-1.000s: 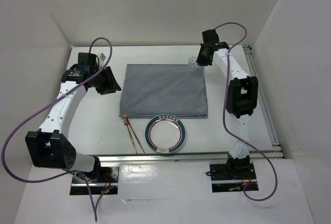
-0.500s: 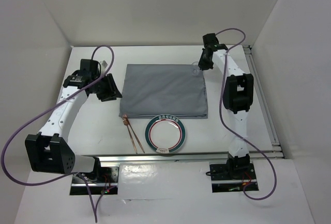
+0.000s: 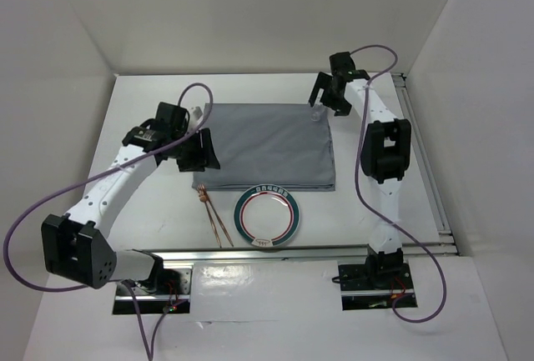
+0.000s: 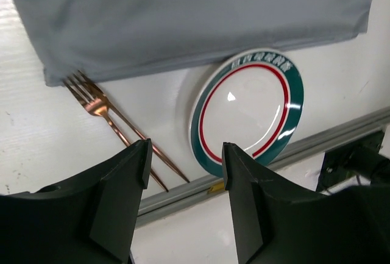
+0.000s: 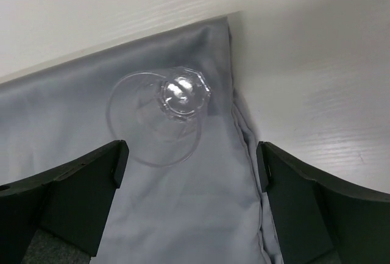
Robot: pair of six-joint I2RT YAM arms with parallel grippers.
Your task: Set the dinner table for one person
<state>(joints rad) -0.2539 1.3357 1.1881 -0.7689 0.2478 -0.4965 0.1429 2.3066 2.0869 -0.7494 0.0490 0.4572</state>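
Table [image 3: 259, 90] first: from the top camera I see the big white dinner table under everything. A grey mat [image 3: 267, 144] lies in the middle. A green-rimmed plate [image 3: 266, 218] sits at the mat's 6 o'clock, touching its near edge. Copper forks [image 3: 214, 219] lie at the plate's 9 o'clock. My left gripper [image 3: 200, 151] hangs at the mat's 9 o'clock edge. My right gripper [image 3: 325, 98] is at the mat's 1 o'clock corner.

My left wrist camera shows the left gripper [image 4: 186, 154] partly open and holding nothing. Below are the plate [image 4: 250, 111], forks [image 4: 97, 104], mat [image 4: 183, 20] and table [image 4: 36, 148].

My right wrist camera shows the right gripper [image 5: 192, 154] wide apart and empty. A clear glass [image 5: 159, 113] sits on the mat [image 5: 183, 215] near its corner, at the gap's 11 o'clock. White table [image 5: 317, 93] shows at 3 o'clock.
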